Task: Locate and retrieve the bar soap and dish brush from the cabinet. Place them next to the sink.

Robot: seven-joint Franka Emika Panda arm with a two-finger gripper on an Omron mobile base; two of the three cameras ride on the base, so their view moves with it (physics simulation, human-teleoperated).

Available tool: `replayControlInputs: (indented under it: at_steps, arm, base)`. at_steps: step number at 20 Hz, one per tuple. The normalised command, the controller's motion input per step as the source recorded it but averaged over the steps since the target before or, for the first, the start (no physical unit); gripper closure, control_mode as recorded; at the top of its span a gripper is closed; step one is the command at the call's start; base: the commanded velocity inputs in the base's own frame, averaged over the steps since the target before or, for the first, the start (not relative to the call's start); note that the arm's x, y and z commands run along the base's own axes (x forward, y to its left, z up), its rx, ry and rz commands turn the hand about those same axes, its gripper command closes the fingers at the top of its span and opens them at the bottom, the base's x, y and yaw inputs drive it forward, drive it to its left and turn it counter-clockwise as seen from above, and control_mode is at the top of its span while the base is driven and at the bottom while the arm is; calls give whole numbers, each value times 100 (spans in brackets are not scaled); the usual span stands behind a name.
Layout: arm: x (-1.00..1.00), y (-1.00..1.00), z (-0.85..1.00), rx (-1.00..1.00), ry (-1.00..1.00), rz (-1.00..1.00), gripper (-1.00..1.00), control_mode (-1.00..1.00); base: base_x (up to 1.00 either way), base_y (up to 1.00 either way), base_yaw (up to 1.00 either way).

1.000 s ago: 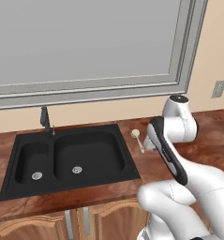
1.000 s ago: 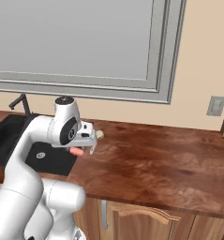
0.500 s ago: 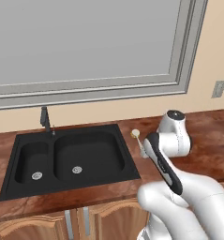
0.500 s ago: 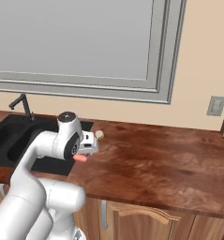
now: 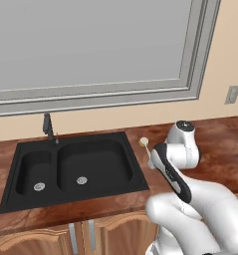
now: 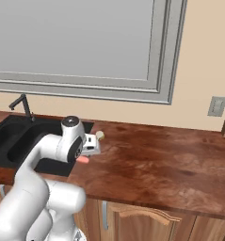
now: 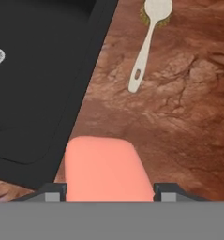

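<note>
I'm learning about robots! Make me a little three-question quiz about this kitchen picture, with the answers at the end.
1. True or false: the dish brush lies on the wooden counter beside the sink.
2. What sits between the tips of the end effector?
A) a sponge
B) the bar soap
C) a cup
3. Fill in: the pink soap is being held above the counter, right next to the sink's ____ rim.

Key:
1. True. The brush rests flat on the counter, apart from the soap.
2. B. The pink bar is held between the two dark tips.
3. Black.
</note>
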Motion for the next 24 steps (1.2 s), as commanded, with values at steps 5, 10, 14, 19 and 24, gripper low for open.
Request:
replayControlInputs:
  at_steps: [5, 10, 14, 19, 24]
  arm:
    - [7, 4, -39, 0, -1, 0, 100, -100]
    - [3, 5, -54, -2, 0, 0, 100, -100]
    - [0, 5, -48, -1, -2, 0, 100, -100]
    - [0, 1, -54, -1, -11, 0, 100, -100]
    - [-2, 5, -37, 2, -10, 0, 100, -100]
  base:
    - [0, 0, 0]
    - [0, 0, 0]
    - [0, 0, 0]
    - [0, 0, 0]
    - [0, 0, 0]
